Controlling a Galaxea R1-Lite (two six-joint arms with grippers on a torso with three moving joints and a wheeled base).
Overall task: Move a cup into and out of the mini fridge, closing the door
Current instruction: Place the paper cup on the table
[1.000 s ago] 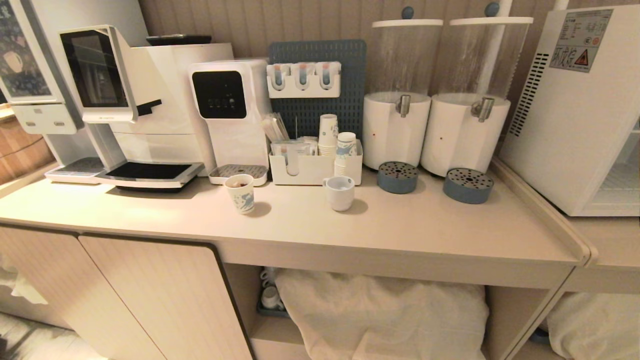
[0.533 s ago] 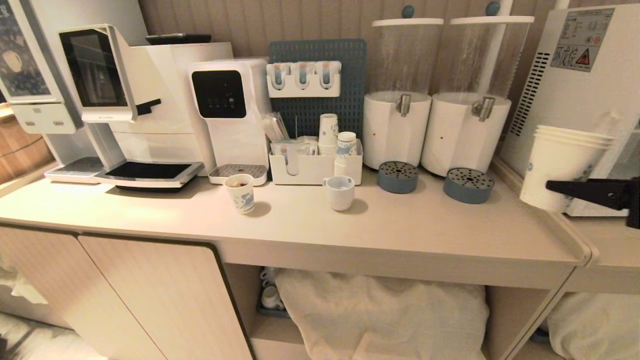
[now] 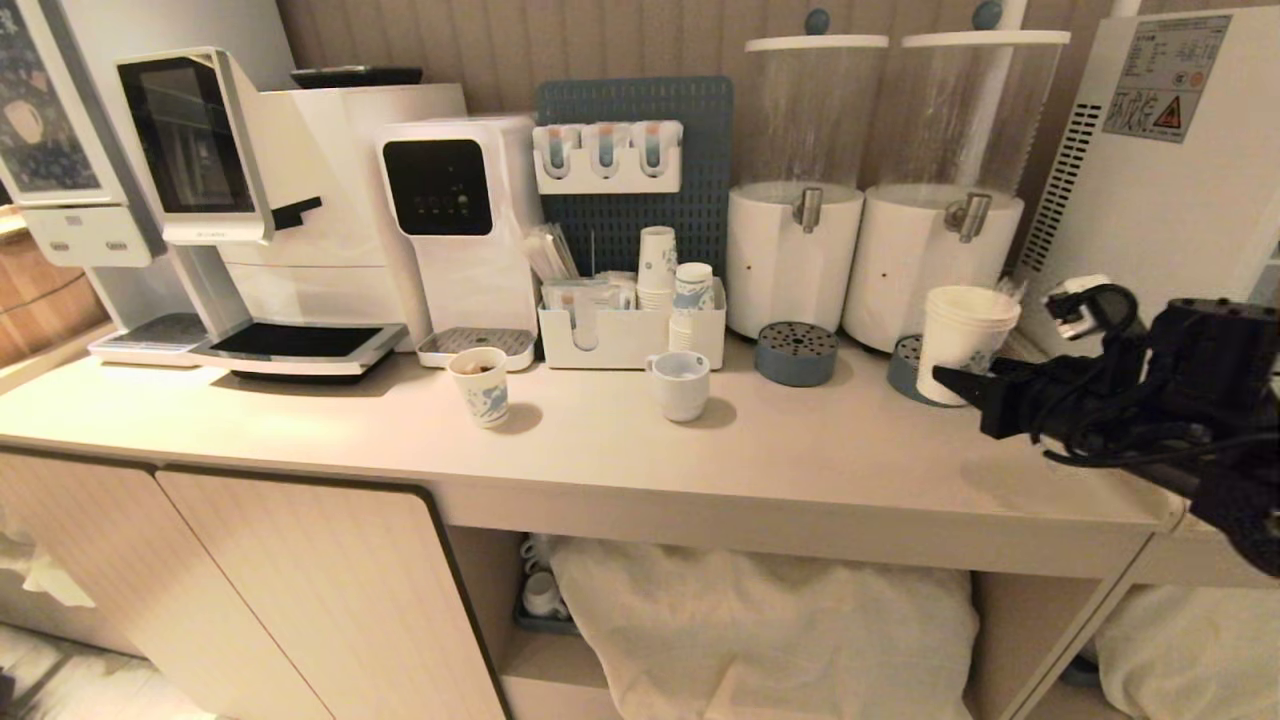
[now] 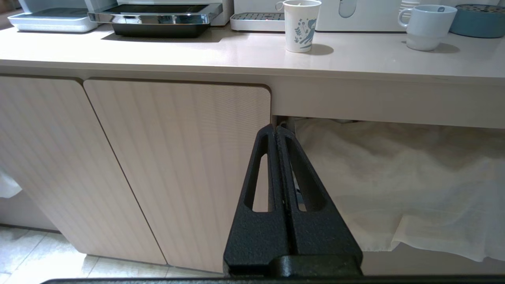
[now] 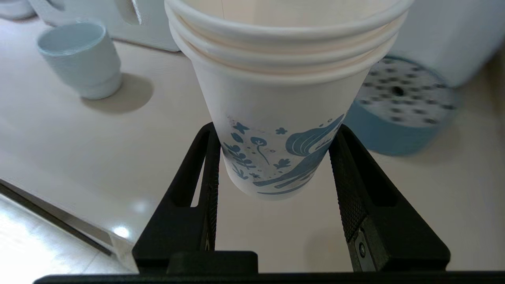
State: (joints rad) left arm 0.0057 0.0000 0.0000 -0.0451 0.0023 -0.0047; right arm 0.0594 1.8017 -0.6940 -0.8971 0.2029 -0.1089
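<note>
Bare counter point(image 3: 820, 460) is lying open along the front edge toward the right corner. A mug point(image 3: 680, 385) and paper cup point(image 3: 481, 386) are standing mid-counter; two drip trays point(image 3: 795, 353) are crowding the back edge.

table point(image 3: 820, 470): pale, long | on it: coffee machine point(image 3: 290, 200); water dispenser point(image 3: 460, 230); organizer box point(image 3: 630, 335); paper cup point(image 3: 481, 387); mug point(image 3: 680, 385); two drink dispensers point(image 3: 795, 250); two drip trays point(image 3: 795, 353)
</note>
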